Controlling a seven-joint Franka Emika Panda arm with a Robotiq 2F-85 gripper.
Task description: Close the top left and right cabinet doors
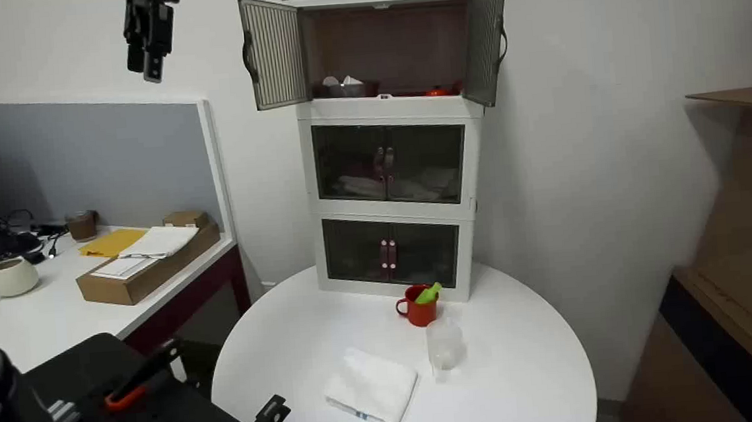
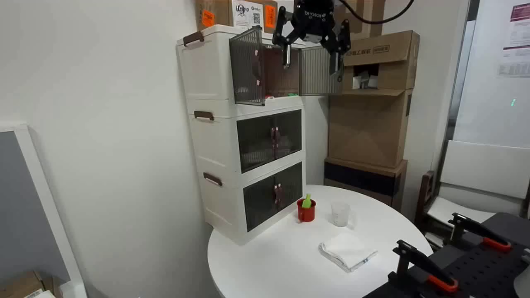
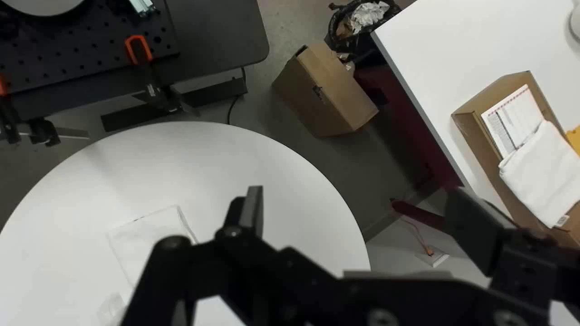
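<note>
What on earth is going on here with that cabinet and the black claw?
The robot's claw is meant to close the top left door and top right door of the white cabinet. Both stand wide open, so the job is not done yet. The claw hangs in the air, spread open and empty, touching neither door. Below, the middle doors and lowest doors are shut. A red mug and folded white cloth sit on the round table.
</note>
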